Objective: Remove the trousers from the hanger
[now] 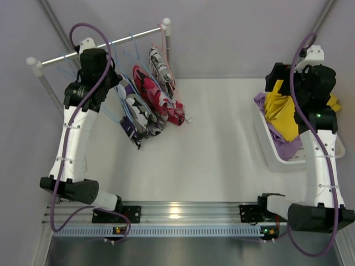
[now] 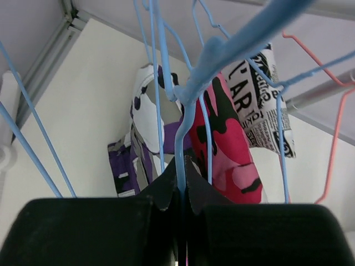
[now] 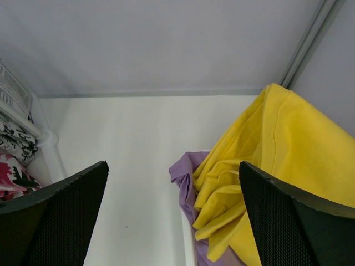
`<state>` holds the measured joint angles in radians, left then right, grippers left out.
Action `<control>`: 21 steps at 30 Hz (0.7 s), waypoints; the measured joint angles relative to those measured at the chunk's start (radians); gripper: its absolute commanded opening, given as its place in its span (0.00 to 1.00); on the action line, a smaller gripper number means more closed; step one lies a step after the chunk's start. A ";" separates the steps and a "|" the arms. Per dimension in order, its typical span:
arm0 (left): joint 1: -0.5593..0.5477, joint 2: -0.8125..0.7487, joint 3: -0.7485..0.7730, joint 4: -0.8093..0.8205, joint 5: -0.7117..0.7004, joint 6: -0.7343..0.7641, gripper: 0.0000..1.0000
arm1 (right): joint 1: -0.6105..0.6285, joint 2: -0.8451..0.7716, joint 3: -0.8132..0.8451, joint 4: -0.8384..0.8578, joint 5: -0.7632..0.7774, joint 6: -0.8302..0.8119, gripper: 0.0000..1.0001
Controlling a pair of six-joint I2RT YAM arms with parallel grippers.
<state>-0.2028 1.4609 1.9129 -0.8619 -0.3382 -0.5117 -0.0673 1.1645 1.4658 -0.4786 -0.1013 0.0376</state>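
My left gripper (image 2: 182, 166) is shut on the thin wire of a blue hanger (image 2: 186, 119), up by the rail (image 1: 105, 45). Below it hang print trousers: a purple, white and black pair (image 2: 136, 160), a pink-red pair (image 2: 233, 149) and a black-and-white lettered pair (image 2: 260, 105). In the top view these trousers (image 1: 150, 97) fan out beside the left gripper (image 1: 112, 83). My right gripper (image 3: 173, 166) stands open and empty above the yellow trousers (image 3: 277, 149) and the lilac trousers (image 3: 186, 177), which lie in a white basket (image 1: 272, 158).
Several more blue hangers (image 2: 33, 149) and a pink one (image 2: 335, 138) hang on the same rail. The rack's white post (image 3: 47, 147) stands at the left of the right wrist view. Grey walls close in the back and both sides.
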 measured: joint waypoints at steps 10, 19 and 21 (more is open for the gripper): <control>0.045 0.140 0.061 -0.003 -0.123 0.048 0.00 | 0.000 -0.003 0.000 -0.001 -0.017 0.000 1.00; 0.081 0.204 0.069 -0.037 -0.199 0.043 0.04 | 0.000 -0.002 0.001 -0.002 -0.022 0.000 1.00; 0.089 0.205 0.069 -0.039 -0.205 0.042 0.07 | 0.000 -0.002 0.002 -0.003 -0.022 0.000 0.99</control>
<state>-0.1143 1.6657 1.9820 -0.9009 -0.5434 -0.4698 -0.0673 1.1622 1.4681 -0.4816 -0.1234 0.0372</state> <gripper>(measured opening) 0.043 0.993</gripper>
